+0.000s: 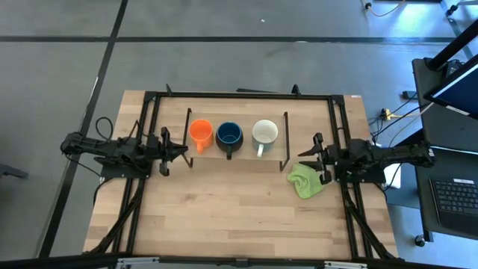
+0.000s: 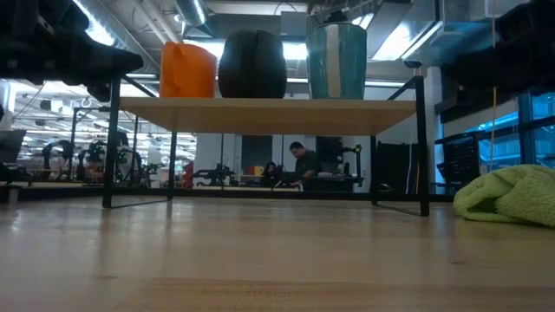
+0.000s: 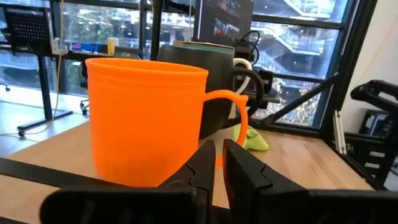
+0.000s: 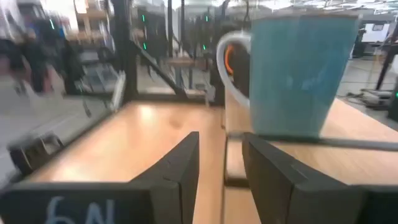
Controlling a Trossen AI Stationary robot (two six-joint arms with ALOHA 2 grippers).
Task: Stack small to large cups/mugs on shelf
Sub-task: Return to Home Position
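All three mugs stand in a row on the shelf (image 2: 364, 105), orange mug (image 1: 200, 133) at the left, blue mug (image 1: 229, 135) in the middle and white mug (image 1: 264, 132) at the right, each upright with its handle turned to the near side. The placing looks finished, so what is left for you is to take both arms home without disturbing that row. Your left gripper (image 3: 219, 146) sits just off the shelf's left end, level with the orange mug, its fingers almost together and holding nothing. Draw it straight back to the left first and raise or swing it only once it is well apart from the shelf's black wire leg and the orange handle, since that light mug would likely slide at a nudge. Your right gripper (image 4: 221, 137) waits off the shelf's right end facing the white mug, fingers apart and empty. The green cloth (image 1: 305, 181) lies on the worktop (image 1: 224, 217) just on its near side, but well below it, so the two do not touch. You can pull that wrist right without lifting it first, as the fingers are too high to catch the cloth and drag it. Move slowly and avoid any sweep across the shelf front.
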